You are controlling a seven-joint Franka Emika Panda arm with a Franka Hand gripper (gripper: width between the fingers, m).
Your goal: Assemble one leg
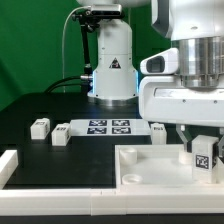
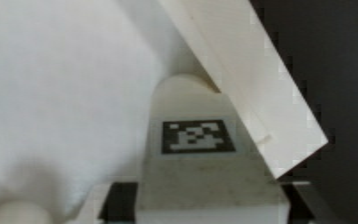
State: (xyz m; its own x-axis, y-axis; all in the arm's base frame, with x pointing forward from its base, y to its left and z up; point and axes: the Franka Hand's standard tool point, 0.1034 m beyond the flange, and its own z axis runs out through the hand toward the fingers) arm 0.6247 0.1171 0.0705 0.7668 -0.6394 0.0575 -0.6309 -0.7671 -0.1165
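Nearest, the large white tray-like piece is lying on the table with the tagged leg standing over its corner, clenched between the fingers of the gripper, which is reaching straight down from the arm above, three loose legs sitting beyond by the marker board.

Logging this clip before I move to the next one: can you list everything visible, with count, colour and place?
Leg in the gripper: 1, white with a tag, held over the tray-like piece at the exterior view's right; also seen in the wrist view.
Loose legs: 3, white, on the black table: far left, next to it, and right of the marker board.
Tray-like piece: 1, white, front right.
Marker board: 1, white with tags, centre.
White rail: 1, front left.
Green backdrop: behind.
Gripper: 1, white, shut on the leg.
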